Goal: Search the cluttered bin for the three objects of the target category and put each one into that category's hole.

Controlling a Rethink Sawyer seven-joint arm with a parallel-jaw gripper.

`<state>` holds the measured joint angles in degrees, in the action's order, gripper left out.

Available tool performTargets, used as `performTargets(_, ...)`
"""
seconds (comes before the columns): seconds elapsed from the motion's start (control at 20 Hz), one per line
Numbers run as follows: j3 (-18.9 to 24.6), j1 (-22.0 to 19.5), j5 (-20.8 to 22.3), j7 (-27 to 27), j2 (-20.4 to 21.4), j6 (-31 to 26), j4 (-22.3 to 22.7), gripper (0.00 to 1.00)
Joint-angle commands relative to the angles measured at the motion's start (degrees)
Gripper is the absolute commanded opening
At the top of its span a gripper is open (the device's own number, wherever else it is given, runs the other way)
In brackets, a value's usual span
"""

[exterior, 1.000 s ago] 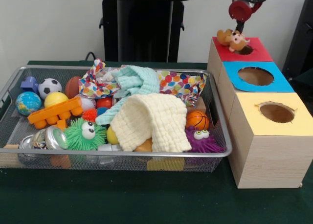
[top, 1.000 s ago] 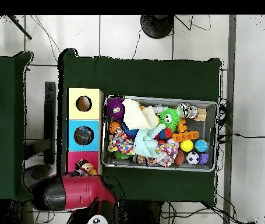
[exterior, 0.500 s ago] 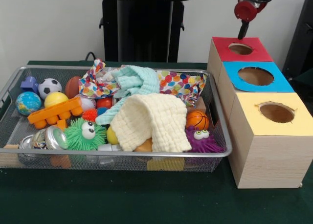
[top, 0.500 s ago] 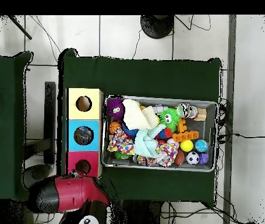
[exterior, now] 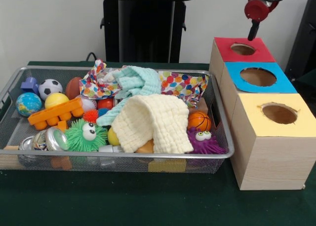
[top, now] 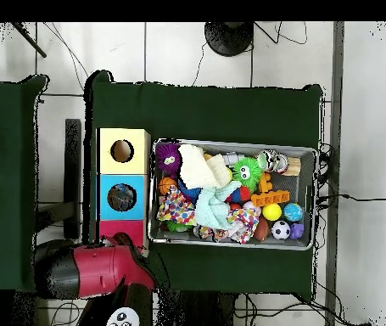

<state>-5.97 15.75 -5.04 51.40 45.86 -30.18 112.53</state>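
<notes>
Gripper (exterior: 253,34) hangs just above the red box (exterior: 256,53), by its hole (exterior: 243,49); jaw state cannot be determined. Bin (exterior: 223,152) of toys sits well apart, lower.

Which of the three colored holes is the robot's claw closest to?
The red-topped box's hole. The gripper hangs just above its far edge, while the blue hole and the yellow hole sit farther along the row, away from it.
</notes>
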Motion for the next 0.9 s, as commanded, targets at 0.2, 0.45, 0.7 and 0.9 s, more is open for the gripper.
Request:
performTargets(0.2, 1.68, -3.90, -2.73, 14.41, -1.03, -5.67, -7.24, 0.00)
performTargets(0.45, 3.18, -7.01, -2.19, 12.07, -1.32, -1.71, -6.41, 1.00)
performTargets(0.7, 7.89, -13.66, -2.99, 10.53, 0.86, 7.97, -3.39, 1.00)
performTargets(0.9, 6.75, -15.44, -1.99, 11.23, 2.20, 7.30, -4.01, 1.00)
